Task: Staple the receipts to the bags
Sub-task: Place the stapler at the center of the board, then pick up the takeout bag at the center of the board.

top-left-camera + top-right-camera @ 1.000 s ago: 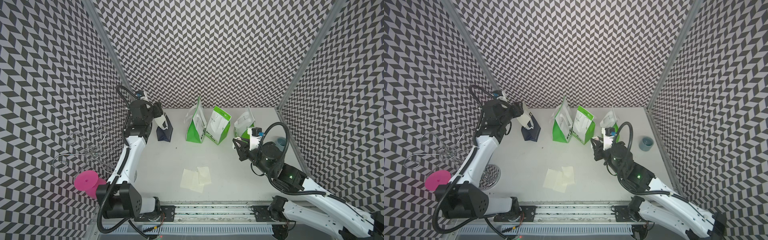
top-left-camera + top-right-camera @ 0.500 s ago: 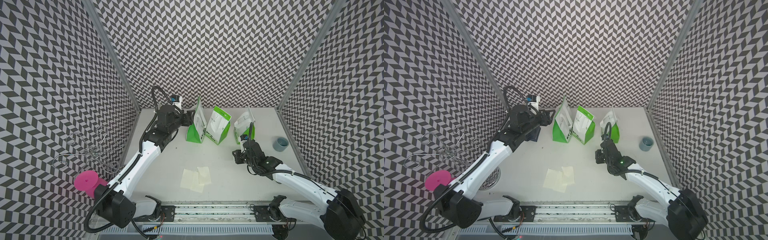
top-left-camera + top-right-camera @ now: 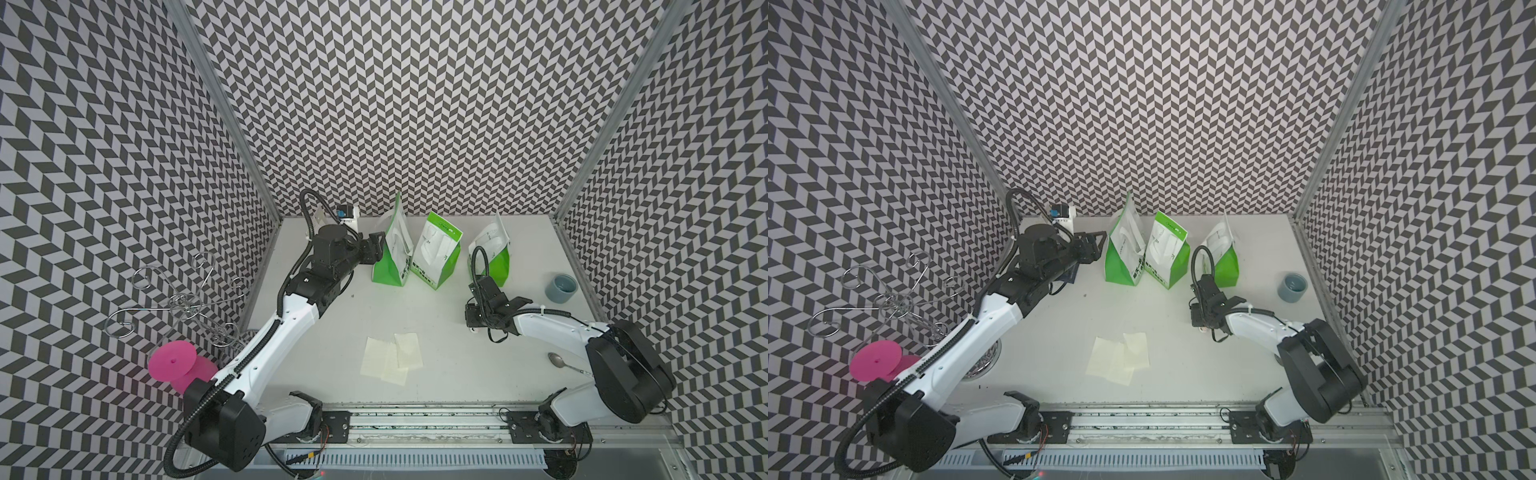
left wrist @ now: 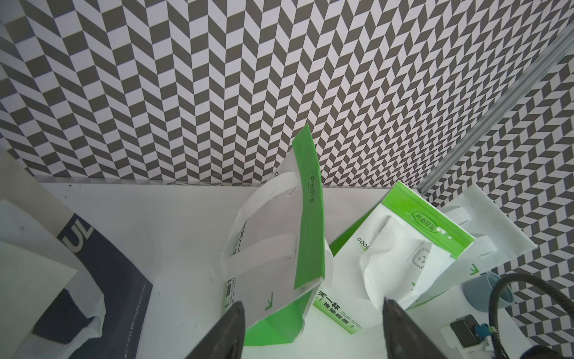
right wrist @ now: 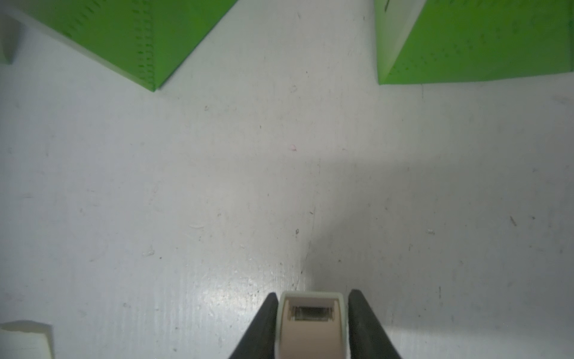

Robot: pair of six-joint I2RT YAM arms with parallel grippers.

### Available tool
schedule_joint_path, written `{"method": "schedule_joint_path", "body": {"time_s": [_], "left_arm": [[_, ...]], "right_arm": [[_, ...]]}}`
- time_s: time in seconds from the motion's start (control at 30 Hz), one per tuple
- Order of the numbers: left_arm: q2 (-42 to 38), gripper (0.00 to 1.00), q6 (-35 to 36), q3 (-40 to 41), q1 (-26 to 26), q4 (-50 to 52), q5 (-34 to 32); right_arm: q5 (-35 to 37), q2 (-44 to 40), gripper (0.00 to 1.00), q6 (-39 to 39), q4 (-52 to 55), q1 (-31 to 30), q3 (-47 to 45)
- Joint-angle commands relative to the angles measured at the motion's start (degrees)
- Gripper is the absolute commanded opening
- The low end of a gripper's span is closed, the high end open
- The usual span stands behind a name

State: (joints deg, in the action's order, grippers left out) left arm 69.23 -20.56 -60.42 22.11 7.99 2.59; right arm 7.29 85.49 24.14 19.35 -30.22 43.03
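Observation:
Three green-and-white bags stand in a row at the back: the left one [image 3: 390, 257], the middle one [image 3: 438, 253] and the right one [image 3: 494, 249]. The navy bag [image 4: 102, 273] is mostly behind my left arm, with a pale sheet over its top. My left gripper [image 3: 379, 249] is open beside the left green bag [image 4: 273, 248], whose base shows between the fingers. Three receipts [image 3: 390, 359] lie overlapped on the table's front middle. My right gripper [image 3: 473, 326] is low on the table in front of the right bag, part open around the pinkish stapler [image 5: 312, 329].
A grey-blue cup [image 3: 561, 288] stands at the right edge, and a spoon [image 3: 559, 360] lies by the right arm's base. A pink spool [image 3: 172, 365] and a wire rack [image 3: 183, 299] sit inside the left wall. Patterned walls close three sides.
My left arm swung right from the navy bag to the left green bag. My right arm came down from beside the right bag to the table, with the stapler.

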Motion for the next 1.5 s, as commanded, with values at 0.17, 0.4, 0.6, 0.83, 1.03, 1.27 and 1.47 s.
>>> {"method": "schedule_joint_path", "body": {"time_s": [0.17,0.4,0.6,0.83,1.03,1.27,1.47], "left_arm": [[-5.4,0.72,-7.5,9.3,-0.5,-5.8,0.8],[-13.9,0.91,-14.7,21.3,-0.4,-9.3,0.2],[-21.7,0.92,-18.9,31.0,0.3,-10.0,0.6],[-31.4,0.92,-20.3,37.2,1.7,-5.8,-1.4],[-36.7,0.92,-20.6,39.0,1.7,-3.0,-1.1],[-40.1,0.92,-20.7,38.5,1.8,-1.1,-0.1],[-41.4,0.92,-20.4,37.6,1.8,-0.1,0.5]], "right_arm": [[-0.1,-6.6,0.72,1.1,-2.1,-0.1,1.5],[6.4,-16.6,0.86,0.5,-3.7,-13.3,7.9],[10.4,-11.5,0.88,-2.1,-12.3,-23.3,20.6],[13.8,4.1,0.89,0.1,-18.1,-24.3,36.7],[17.7,19.0,0.88,2.7,-13.3,-23.4,53.2],[19.0,28.1,0.8,5.2,-8.0,-20.5,61.7],[15.1,30.9,0.66,1.8,-8.9,-20.1,62.3]]}}
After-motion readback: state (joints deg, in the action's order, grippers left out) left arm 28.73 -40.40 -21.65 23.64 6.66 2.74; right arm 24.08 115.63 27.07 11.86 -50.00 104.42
